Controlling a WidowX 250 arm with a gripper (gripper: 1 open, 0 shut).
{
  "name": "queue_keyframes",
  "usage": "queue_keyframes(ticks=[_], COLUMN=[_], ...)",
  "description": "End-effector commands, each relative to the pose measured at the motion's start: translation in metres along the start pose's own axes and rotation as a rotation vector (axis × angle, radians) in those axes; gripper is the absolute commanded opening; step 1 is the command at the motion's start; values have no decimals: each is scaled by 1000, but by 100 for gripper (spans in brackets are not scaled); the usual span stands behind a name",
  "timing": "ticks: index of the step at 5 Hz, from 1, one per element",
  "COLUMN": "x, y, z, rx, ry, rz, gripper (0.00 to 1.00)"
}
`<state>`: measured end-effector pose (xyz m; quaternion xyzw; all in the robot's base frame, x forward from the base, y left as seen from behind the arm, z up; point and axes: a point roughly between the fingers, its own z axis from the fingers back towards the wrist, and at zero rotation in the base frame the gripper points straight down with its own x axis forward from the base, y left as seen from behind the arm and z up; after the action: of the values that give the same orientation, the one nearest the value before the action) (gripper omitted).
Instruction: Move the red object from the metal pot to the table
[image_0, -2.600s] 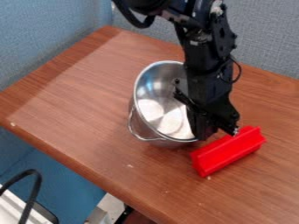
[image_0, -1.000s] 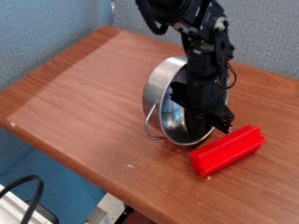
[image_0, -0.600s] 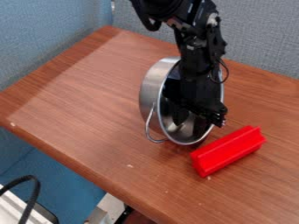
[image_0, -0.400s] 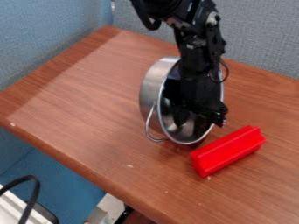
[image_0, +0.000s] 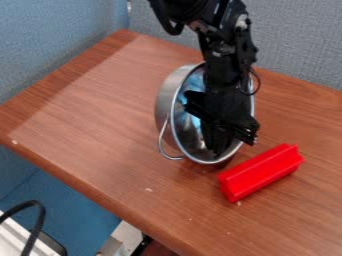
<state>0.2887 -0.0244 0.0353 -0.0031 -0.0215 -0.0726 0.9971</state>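
The red object (image_0: 261, 172), a bright red long block, lies flat on the table (image_0: 94, 100), just right of the metal pot and outside it. The metal pot (image_0: 178, 105) is tipped up on its edge, its mouth facing right and toward the camera and its wire handle hanging at the lower left. My gripper (image_0: 230, 140) reaches down from above at the pot's right rim, close over the block's left end. Its dark fingers blend into the pot, so their gap does not show. Nothing red is in the fingers.
The table's front edge runs diagonally from the left to the bottom middle. A blue wall (image_0: 54, 30) stands behind. Black cables (image_0: 27, 225) hang below the table at the lower left. Bare wood lies left of the pot.
The pot has dropped a little from its steepest tilt, showing more of its inside. The gripper stays at its right rim. The red block has not moved.
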Motion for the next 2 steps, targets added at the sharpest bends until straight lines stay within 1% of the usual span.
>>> queue_keyframes(ticks=[1,2], x=[5,5], y=[5,5], z=[12,11], rx=[-2,-4], ry=[-36,-36], rz=[25,31], gripper=[100,0])
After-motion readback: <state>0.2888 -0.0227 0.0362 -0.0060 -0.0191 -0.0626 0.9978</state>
